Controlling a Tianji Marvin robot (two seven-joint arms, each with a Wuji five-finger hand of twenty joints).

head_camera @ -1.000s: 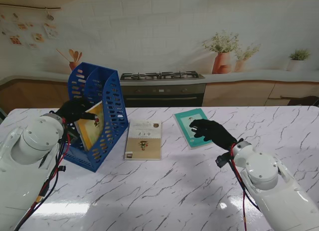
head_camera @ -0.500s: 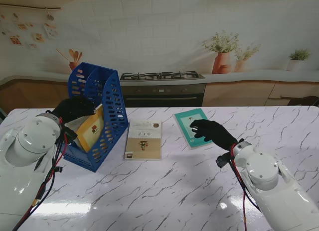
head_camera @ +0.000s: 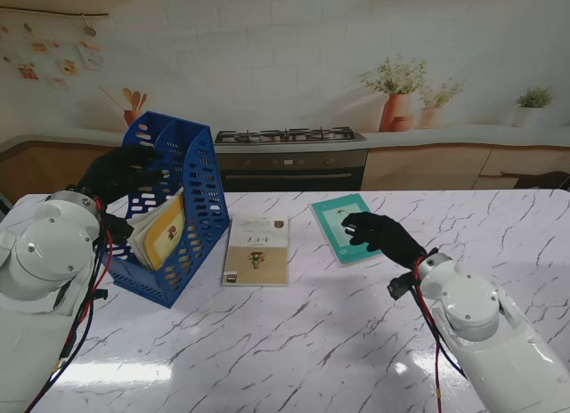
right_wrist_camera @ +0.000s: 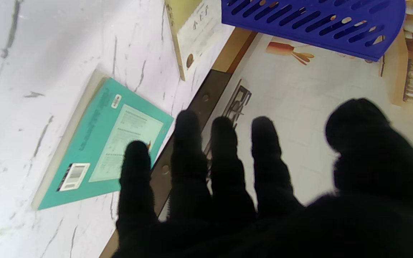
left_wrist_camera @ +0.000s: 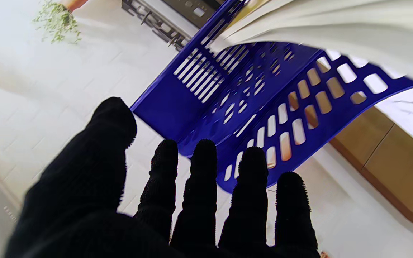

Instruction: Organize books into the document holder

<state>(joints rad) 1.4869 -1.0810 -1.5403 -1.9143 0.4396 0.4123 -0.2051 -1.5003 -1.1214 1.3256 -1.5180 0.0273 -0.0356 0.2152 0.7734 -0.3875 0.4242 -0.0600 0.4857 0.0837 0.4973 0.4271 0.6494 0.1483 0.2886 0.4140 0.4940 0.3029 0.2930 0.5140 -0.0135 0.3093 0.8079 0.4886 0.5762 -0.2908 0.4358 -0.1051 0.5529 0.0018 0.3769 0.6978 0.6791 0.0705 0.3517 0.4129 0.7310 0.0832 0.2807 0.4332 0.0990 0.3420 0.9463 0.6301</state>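
Note:
The blue document holder (head_camera: 183, 195) (left_wrist_camera: 256, 104) (right_wrist_camera: 314, 25) stands at the left of the table. A yellow-covered book (head_camera: 165, 230) leans inside it, its white pages (left_wrist_camera: 335, 25) fanned. My left hand (head_camera: 116, 173) (left_wrist_camera: 177, 200) hovers open beside the holder's top, holding nothing. A cream book (head_camera: 256, 250) (right_wrist_camera: 197, 34) lies flat right of the holder. Farther right lies a teal book (head_camera: 343, 226) (right_wrist_camera: 109, 143). My right hand (head_camera: 381, 237) (right_wrist_camera: 249, 190) floats open over the teal book's near right edge, fingers spread.
The marble table (head_camera: 312, 333) stretches toward me. Behind the table runs a kitchen counter with a stove (head_camera: 289, 150) and potted plants (head_camera: 398, 93).
My left hand has let go of the yellow book and risen up and back from the holder. The book has settled deeper into the holder. The right hand barely moved.

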